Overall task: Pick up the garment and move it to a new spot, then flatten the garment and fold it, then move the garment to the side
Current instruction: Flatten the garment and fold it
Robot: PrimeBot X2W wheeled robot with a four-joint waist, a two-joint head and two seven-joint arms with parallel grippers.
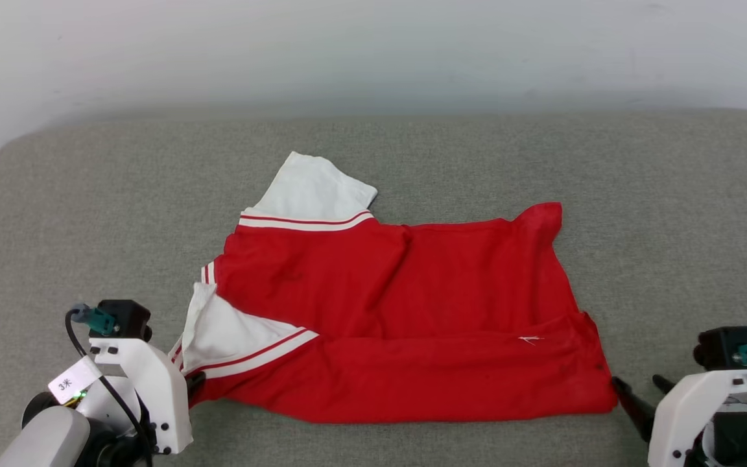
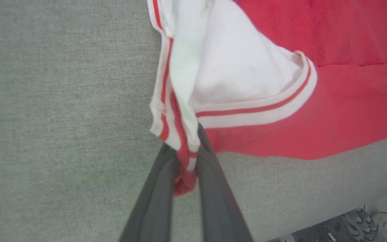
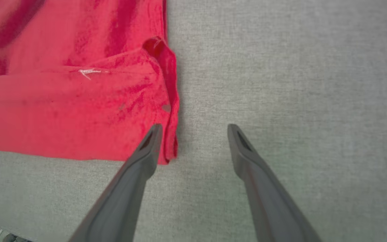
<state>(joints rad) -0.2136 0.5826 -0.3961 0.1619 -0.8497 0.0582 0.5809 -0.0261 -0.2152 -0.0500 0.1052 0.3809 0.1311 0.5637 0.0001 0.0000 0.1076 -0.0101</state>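
Lying mid-table, the red jersey (image 1: 399, 305) is seen spread on the grey table (image 1: 672, 194), its near long edge apparently folded over already, sleeves toward 9 o'clock. A striped sleeve cuff (image 2: 164, 111) is pinched in the narrow left pincer (image 2: 184, 143); the right pincer (image 3: 194, 127) is held wide astride the 5 o'clock hem corner (image 3: 170, 101). Further folding and the move aside are judged outstanding.

Seemingly a bare test room: grey fabric-covered surface (image 1: 88, 194) against plain white wall (image 1: 373, 52).

Work surface (image 1: 412, 149): grey woven fabric, rounded far corners. Far wall (image 1: 373, 52): plain off-white, evenly lit, faint scuffs at right.
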